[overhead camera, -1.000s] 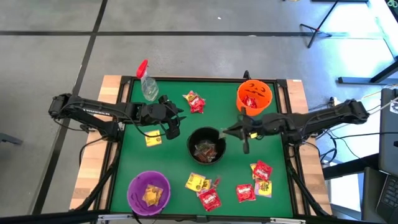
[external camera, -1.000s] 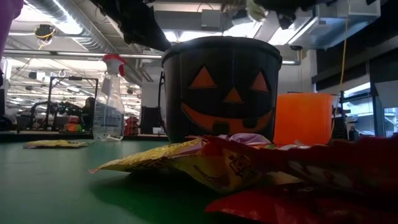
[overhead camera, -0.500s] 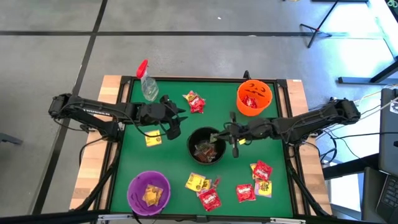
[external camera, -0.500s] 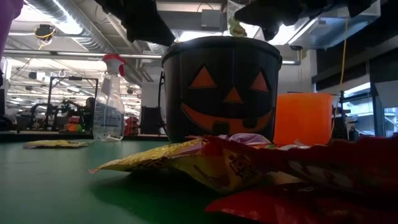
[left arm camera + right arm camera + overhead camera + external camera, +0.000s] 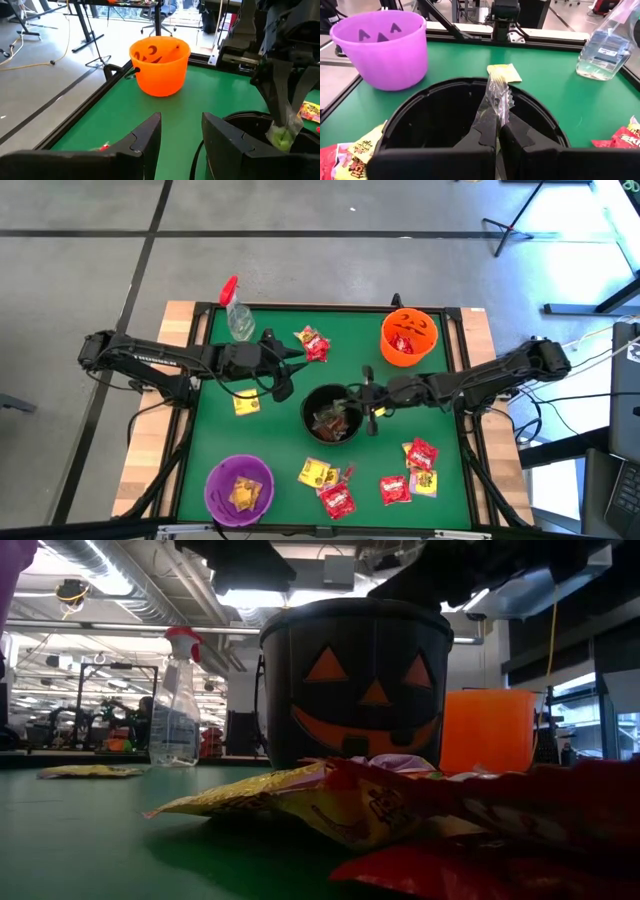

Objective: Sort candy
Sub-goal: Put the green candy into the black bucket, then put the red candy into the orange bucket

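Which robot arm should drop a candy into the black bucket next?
The right one, probably. The right gripper is shut on a clear-wrapped candy and hangs right over the black bucket. The left gripper is open, holds nothing, and sits beside the bucket.

This is a robotics lab or workshop in an industrial hall. The floor [image 5: 300, 240] is bare grey concrete with dark seams, seen all round the desk [image 5: 290, 375], which has a green top in a black frame on wooden boards. Overhead in the low view run silver ducts [image 5: 110, 565] and strip lights [image 5: 245, 598] on an open ceiling. Behind the desk stand more black metal frames [image 5: 85, 690] and equipment. The left wrist view shows loose cables [image 5: 30, 62] on the floor and an office chair [image 5: 167, 10]; a tripod [image 5: 520, 225] stands nearby.
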`<action>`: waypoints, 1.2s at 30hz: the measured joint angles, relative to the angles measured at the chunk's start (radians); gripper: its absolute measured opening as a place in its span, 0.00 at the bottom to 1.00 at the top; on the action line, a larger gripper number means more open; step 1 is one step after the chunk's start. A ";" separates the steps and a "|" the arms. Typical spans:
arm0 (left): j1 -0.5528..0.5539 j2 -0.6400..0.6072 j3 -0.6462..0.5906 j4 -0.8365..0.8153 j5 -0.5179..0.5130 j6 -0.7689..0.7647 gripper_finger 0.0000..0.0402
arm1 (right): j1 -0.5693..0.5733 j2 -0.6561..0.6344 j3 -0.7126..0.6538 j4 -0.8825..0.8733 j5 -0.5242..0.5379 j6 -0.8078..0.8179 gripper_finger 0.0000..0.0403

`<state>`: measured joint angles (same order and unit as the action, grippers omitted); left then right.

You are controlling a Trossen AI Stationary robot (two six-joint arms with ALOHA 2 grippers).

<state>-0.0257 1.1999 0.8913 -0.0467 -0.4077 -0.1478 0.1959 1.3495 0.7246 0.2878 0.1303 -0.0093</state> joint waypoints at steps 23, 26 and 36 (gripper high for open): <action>0.001 0.000 0.000 -0.007 -0.018 -0.026 0.33 | -0.023 0.013 0.000 0.002 0.008 0.000 0.10; 0.001 0.000 0.000 -0.010 -0.018 -0.028 0.33 | -0.023 0.013 0.000 0.003 0.016 0.000 0.19; 0.003 0.000 0.000 -0.097 -0.017 -0.027 0.33 | -0.046 0.013 0.000 0.088 0.043 -0.053 0.33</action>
<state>-0.0229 1.1999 0.8913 -0.1440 -0.4252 -0.1751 0.1499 1.3620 0.7246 0.3757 0.1734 -0.0620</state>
